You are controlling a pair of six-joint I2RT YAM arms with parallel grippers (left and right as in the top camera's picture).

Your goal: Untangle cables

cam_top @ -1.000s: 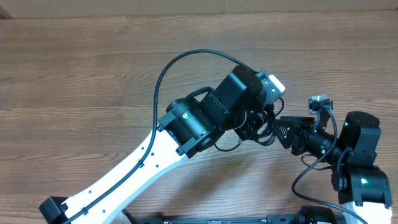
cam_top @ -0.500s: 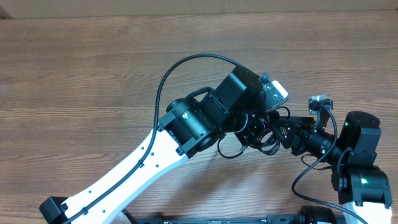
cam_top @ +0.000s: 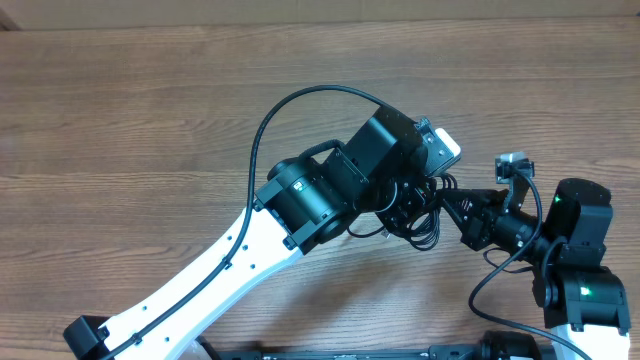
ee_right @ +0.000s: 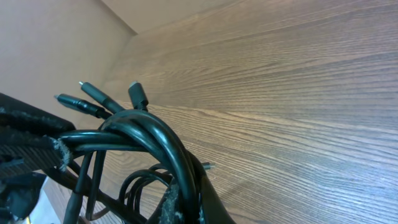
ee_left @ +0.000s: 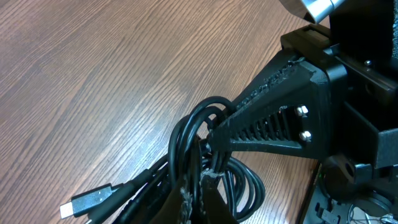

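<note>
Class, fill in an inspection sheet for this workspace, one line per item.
Surface: brown wood-grain table.
Job's things: tangled bundle of thin black cords, a silver-tipped plug sticking out.
Clutter: nothing seen.
Claws: left claw and right claw both shut on the bundle, close together.
Cables: thick black arm wire arches above the table.
Surroundings: plain tan surface beyond the table edge.

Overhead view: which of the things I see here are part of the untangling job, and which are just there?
Part of the job:
cables, a black bundle held between the two arms
left gripper, closed on the bundle
right gripper, closed on the bundle

Just there:
wooden table
thick black wire looping off the left arm
</note>
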